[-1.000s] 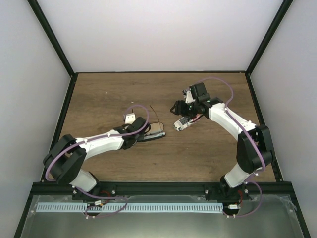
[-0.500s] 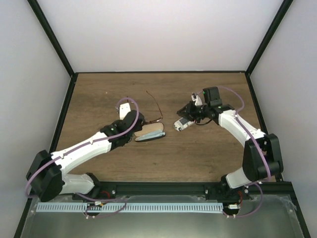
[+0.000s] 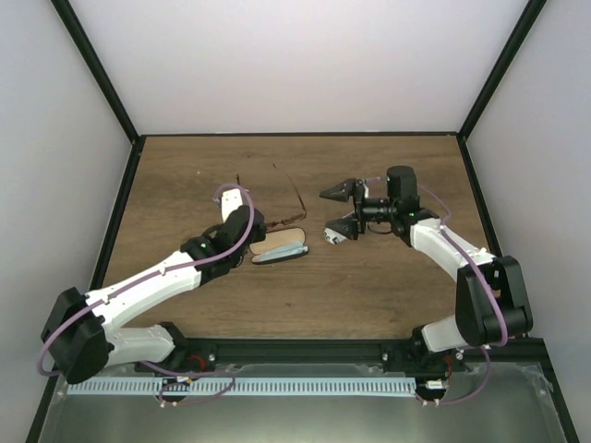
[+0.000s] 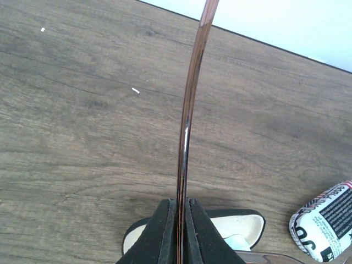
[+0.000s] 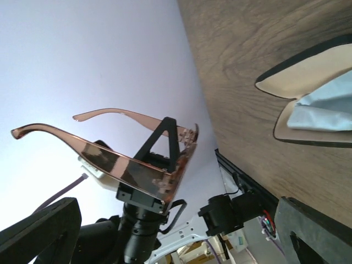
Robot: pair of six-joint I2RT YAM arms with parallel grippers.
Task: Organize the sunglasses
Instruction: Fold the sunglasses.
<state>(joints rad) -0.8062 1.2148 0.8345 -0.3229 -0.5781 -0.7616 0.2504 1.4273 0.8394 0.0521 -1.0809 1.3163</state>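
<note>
Slim sunglasses [image 5: 110, 157], translucent amber-brown, thin temples spread open

The striped case [image 4: 308, 220] carries a black label [image 4: 333, 217] with white print, tilted and cut off at the edge. No word of it can be read.

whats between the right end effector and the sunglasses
Nothing: in the top view only bare table separates the right end effector from the sunglasses.

the raised sunglasses [image 5: 102, 157], open case [image 3: 282, 251] and striped case [image 3: 330, 233] crowd the middle; table [image 3: 185, 166] edges lie free.
</note>
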